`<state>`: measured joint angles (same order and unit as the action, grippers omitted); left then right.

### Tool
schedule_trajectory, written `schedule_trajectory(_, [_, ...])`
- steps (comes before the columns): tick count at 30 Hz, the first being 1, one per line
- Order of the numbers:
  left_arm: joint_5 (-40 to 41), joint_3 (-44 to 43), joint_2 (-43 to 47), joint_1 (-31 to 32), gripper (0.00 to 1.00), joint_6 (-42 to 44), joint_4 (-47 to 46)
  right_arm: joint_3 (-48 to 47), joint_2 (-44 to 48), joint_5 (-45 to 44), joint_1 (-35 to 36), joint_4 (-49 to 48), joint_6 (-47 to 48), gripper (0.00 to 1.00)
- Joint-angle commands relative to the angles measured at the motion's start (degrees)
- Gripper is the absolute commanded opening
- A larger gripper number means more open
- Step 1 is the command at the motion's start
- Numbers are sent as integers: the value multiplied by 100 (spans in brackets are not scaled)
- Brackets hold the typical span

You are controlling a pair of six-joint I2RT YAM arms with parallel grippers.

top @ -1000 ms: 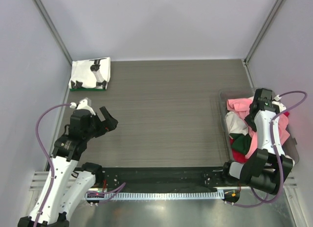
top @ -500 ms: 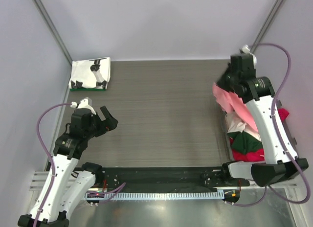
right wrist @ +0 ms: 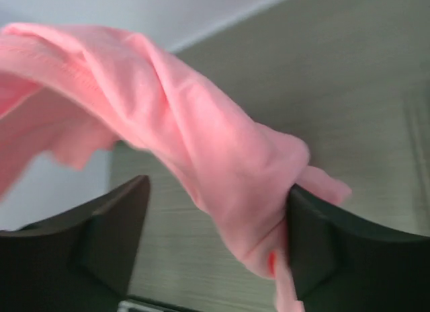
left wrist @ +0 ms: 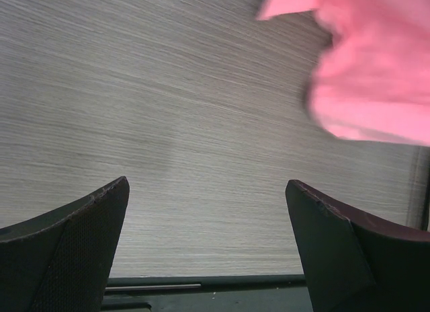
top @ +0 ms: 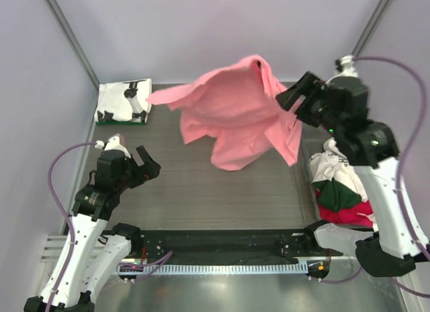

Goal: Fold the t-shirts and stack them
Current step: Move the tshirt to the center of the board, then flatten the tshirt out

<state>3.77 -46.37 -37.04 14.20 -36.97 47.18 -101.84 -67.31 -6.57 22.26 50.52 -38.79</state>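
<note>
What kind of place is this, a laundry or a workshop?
Most likely a robot test cell, not a laundry: a left arm and right arm bolted to a grey table walled by plain panels, a pink t-shirt in the air by the right gripper, one folded white t-shirt in the far corner.

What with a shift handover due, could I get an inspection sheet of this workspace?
Surface: dark wood-grain table.
Job's things: pink t-shirt spread in mid-air; folded white printed t-shirt at far left corner; heap of t-shirts at right edge.
Clutter: nothing seen.
Grippers: left pincer open, empty; right pincer jaws apart, pink cloth running between them.
Cables: purple cables loop off both arms, away from the cloth.
Surroundings: pale walls, metal corner posts.
</note>
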Motion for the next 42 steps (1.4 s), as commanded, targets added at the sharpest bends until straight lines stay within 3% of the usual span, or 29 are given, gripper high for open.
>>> schedule_trajectory(1, [115,-118,82,31,100,67,-86,2002,-179,-835,-404,493,-461,87])
schedule_trajectory(3, [115,-109,135,48,100,59,-86,2763,224,-794,-1367,476,-534,92])
schedule_trajectory(5, [141,-92,197,66,100,50,-103,3293,358,-644,-1811,406,-297,95])
schedule_trajectory(9, [168,-100,179,75,100,41,-104,3188,516,-39,-1770,169,-76,92])
schedule_trajectory(11, [203,-100,153,75,100,41,-104,3258,578,-133,-852,-41,-303,91])
schedule_trajectory(12, [212,-100,144,75,100,41,-104,3258,578,-256,-846,-112,-409,90])
schedule_trajectory(13, [229,-100,135,75,100,41,-104,3363,500,-396,-89,-174,-515,90])
schedule_trajectory(15, [264,-100,144,75,100,23,-77,3539,281,-320,522,-664,-726,90])
schedule_trajectory(18, [308,-100,205,75,100,6,-77,3567,-553,-257,1560,-1289,-824,90])
schedule_trajectory(22, [291,-92,293,66,100,-3,-86,2515,-2064,-424,2308,-1448,-692,88])
schedule_trajectory(30, [238,-83,364,83,100,14,-112,327,-4629,-213,2634,-1546,-446,73])
schedule_trajectory(36, [168,-74,452,75,100,32,-156,-1195,-5863,-433,2766,-852,-217,67])
schedule_trajectory(42, [115,-65,557,83,100,41,-191,-1978,-6636,-792,2871,-403,-42,62])
